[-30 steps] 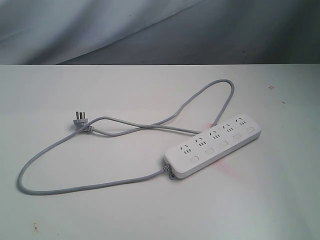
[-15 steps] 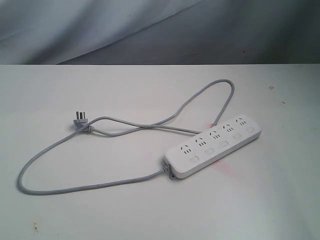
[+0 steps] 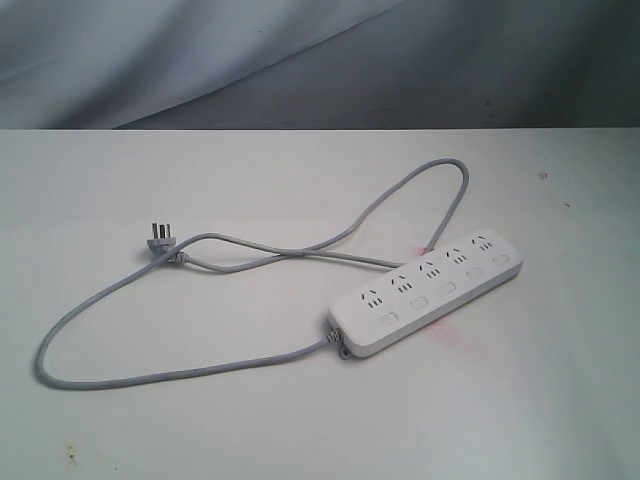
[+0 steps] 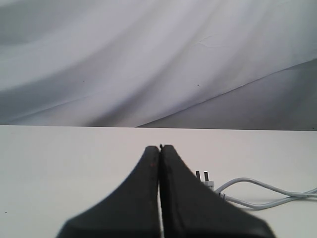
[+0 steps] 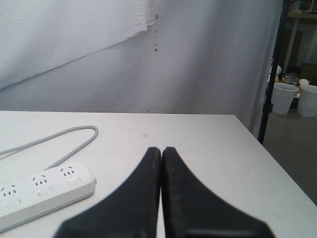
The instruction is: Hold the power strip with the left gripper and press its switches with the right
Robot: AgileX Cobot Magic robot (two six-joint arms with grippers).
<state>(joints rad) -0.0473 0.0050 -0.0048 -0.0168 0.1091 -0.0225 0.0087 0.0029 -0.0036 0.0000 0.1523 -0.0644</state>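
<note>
**Exterior:** power strip (image 3: 428, 293) flat on the tabletop (image 3: 200, 430), unheld, switches (image 3: 447, 287) facing up (so pressable from above). Its cable (image 3: 250, 262) loops away to the plug (image 3: 160, 238).

**Left wrist:** left tool (image 4: 160, 148) pinched together, empty; strip unseen.

**Right wrist:** right tool (image 5: 161, 148) likewise closed and empty, near the strip's end, probably serving as one blunt presser.

the power strip (image 3: 428, 293) lies on the table (image 3: 560, 400), right of centre; its cable (image 3: 445, 161) loops off leftward, the plug (image 3: 158, 237) lying far left.
</note>
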